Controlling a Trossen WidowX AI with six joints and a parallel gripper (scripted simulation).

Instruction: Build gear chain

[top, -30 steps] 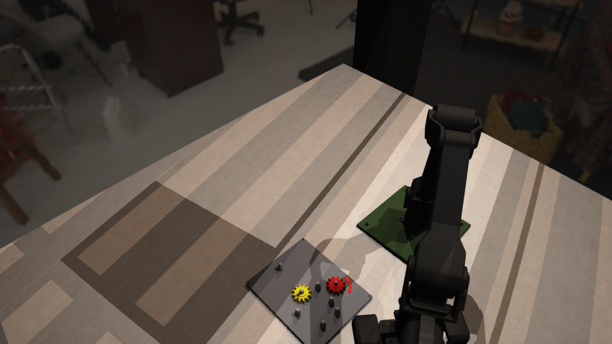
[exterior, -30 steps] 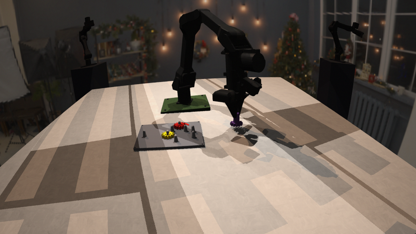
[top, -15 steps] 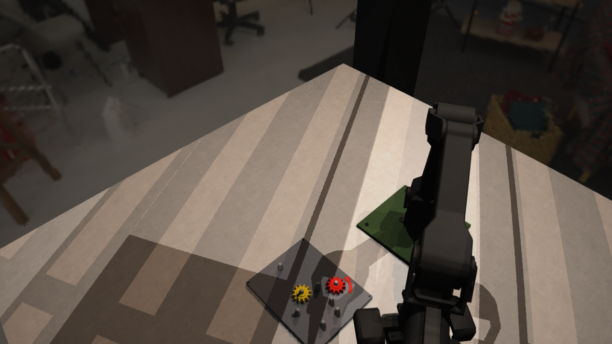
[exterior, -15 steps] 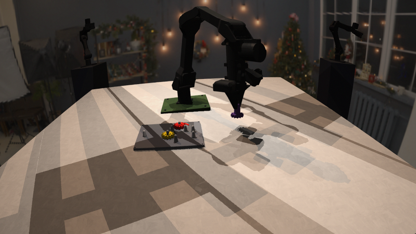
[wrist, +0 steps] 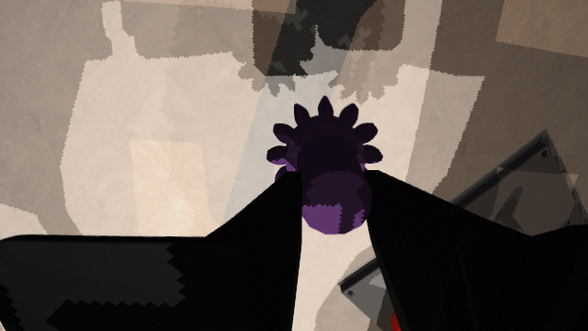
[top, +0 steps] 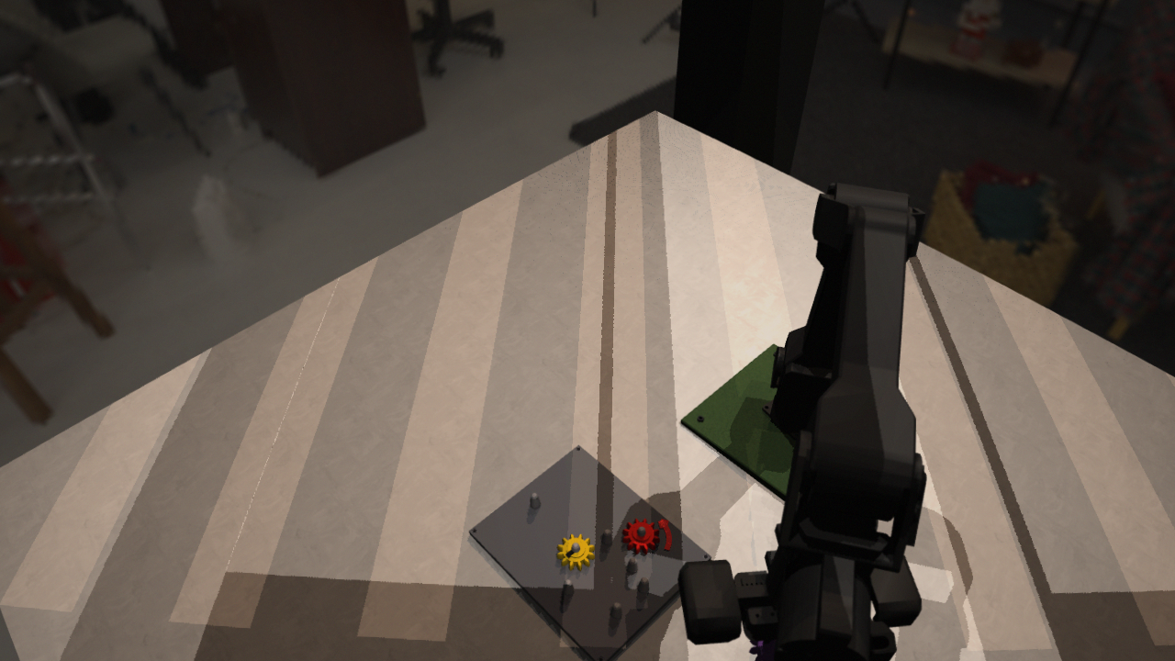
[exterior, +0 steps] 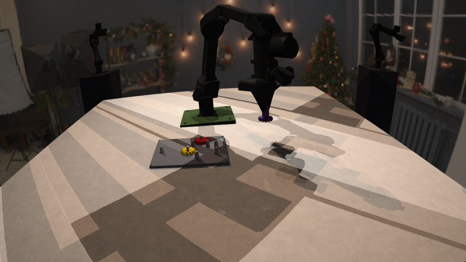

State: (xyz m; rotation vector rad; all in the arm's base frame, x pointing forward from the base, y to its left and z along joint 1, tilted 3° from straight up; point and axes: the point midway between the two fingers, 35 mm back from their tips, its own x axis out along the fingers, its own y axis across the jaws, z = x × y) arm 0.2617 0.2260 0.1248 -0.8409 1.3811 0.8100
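Gripper: only slightly open, clamped on purple gear by its tall hub. Toothed disc below fingertips, hub axis roughly vertical, disc near level in exterior view. Held off the table, judging by the shadow set apart; beyond the board's edge, not over any peg.

Key relation: grey board off to the left of the gear in top view; left and toward the camera in exterior view; right and lower right in wrist view. So: carry sideways, not straight down. Only one working arm to consider.

Likely target: centre peg, between red gear and yellow gear. Empty now. Probably near enough to both for one gear to bridge; can't confirm tooth fit from here.

Next, by my read: keep height, travel across past the red gear, line up hub axis over centre peg, then lower. Watch for teeth landing on teeth on either side; may need a small twist before pressing flat. Also watch finger clearance over neighbouring pegs. After seating: release, lift straight up, back away from board.
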